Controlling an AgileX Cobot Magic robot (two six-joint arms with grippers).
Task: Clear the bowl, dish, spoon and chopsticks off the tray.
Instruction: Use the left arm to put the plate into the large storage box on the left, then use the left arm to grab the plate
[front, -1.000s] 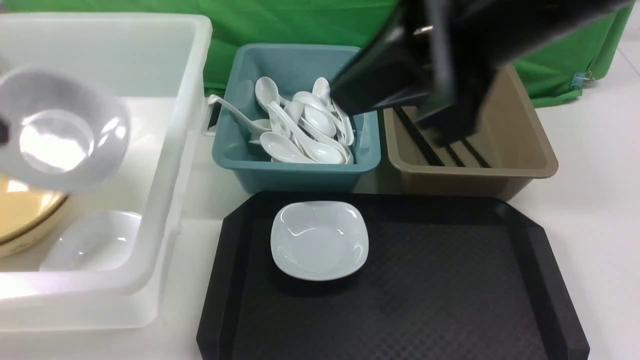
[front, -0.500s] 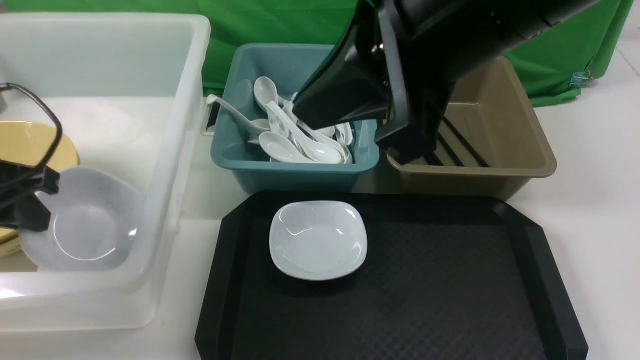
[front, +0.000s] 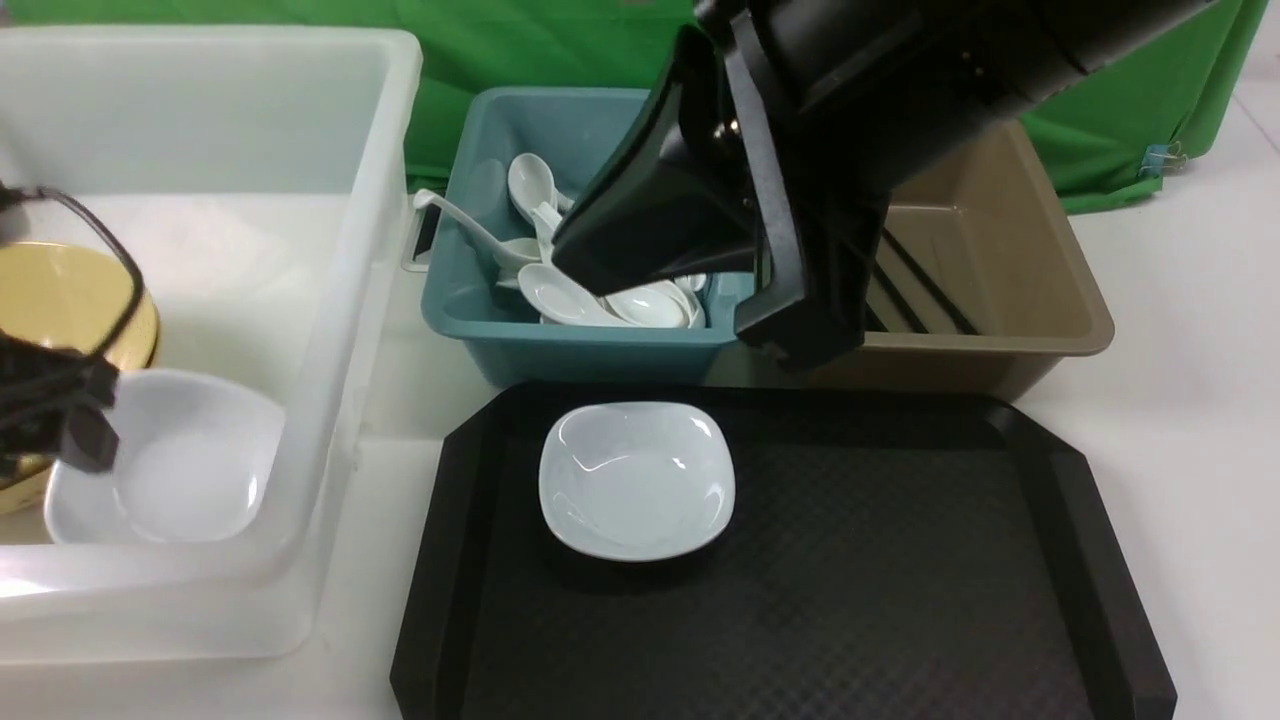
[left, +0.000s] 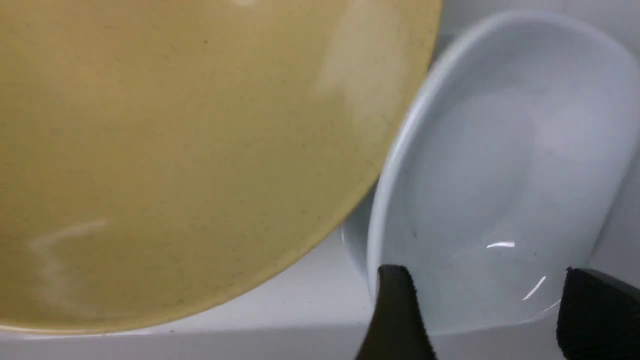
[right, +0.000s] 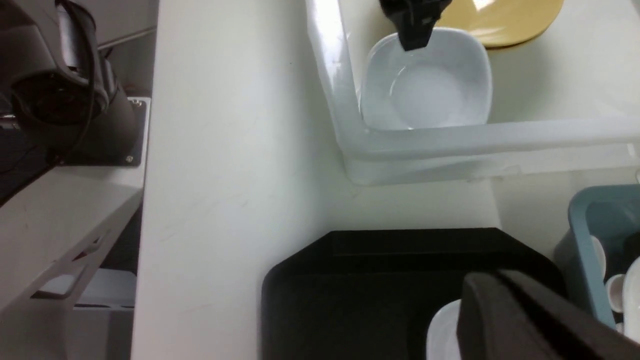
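Observation:
The black tray (front: 900, 560) holds one white square dish (front: 637, 480). A second white dish (front: 170, 470) lies in the translucent bin (front: 330, 300) next to the mustard-yellow bowl (front: 60, 300). My left gripper (left: 487, 274) hangs open just over that dish's (left: 500, 165) rim, its fingers (left: 395, 310) apart. My right gripper (right: 500, 305) is shut and empty, hovering above the tray's far edge by the teal tub. White spoons (front: 560, 290) fill the teal tub (front: 600, 345). Black chopsticks (front: 925, 295) lie in the brown tub (front: 1040, 300).
The right arm (front: 820, 130) blocks much of both tubs in the front view. The bin stands left of the tray, the tubs behind it. A green cloth (front: 560, 40) hangs at the back. White tabletop (front: 1190, 420) lies right of the tray.
My left gripper brought the white dish down into the bin beside the yellow bowl and opened, letting it go. The right arm swung left and nearer, over the teal tub.

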